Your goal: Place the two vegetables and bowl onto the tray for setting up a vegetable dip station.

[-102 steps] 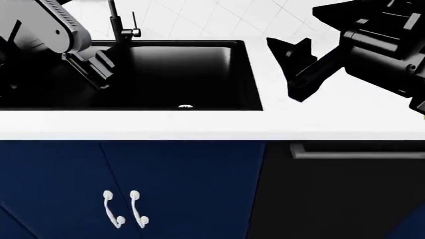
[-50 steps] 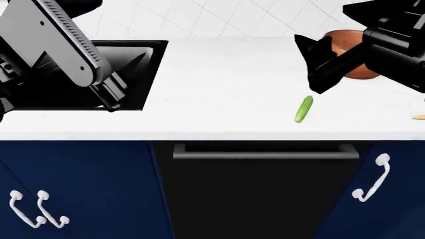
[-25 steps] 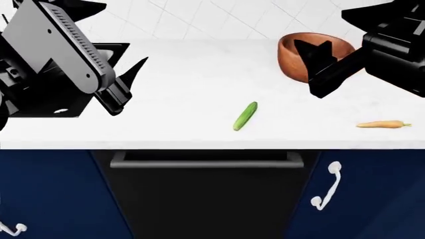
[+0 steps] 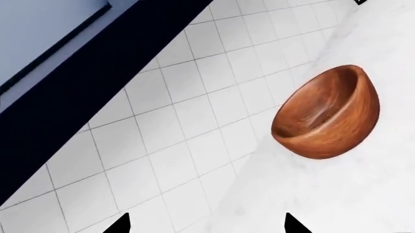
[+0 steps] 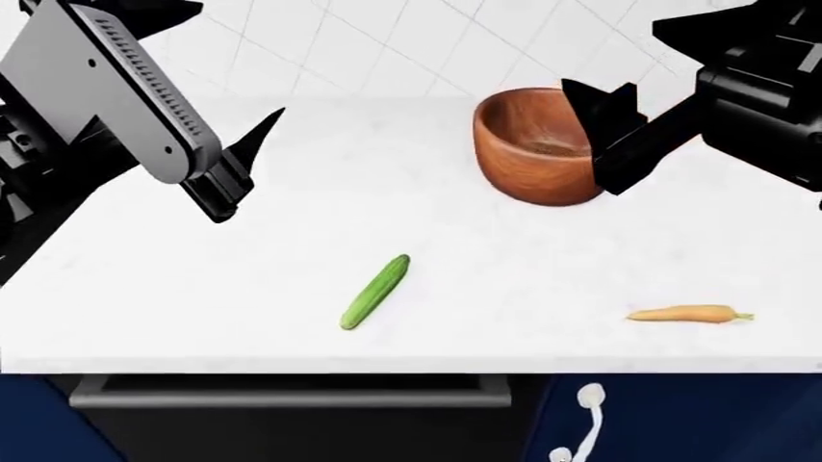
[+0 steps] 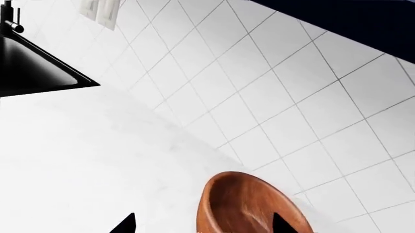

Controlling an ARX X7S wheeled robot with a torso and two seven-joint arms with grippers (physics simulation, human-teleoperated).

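Both arms hang raised above the white tabletop (image 5: 514, 279), apparently poised before any pick. Left gripper (image 5: 244, 159) and right gripper (image 5: 603, 130): fingers spread, nothing held.

Bowl (image 5: 540, 144) sits upright at 1 o'clock in the head view, just behind the right gripper; it looks empty.

Cucumber (image 5: 375, 291) lies loose at 6 o'clock, carrot (image 5: 687, 314) at 4 o'clock, well apart.

Tray not in view, so nothing is placed yet.

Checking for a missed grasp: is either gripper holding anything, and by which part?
Nothing is held: left gripper and right gripper are both open and empty.
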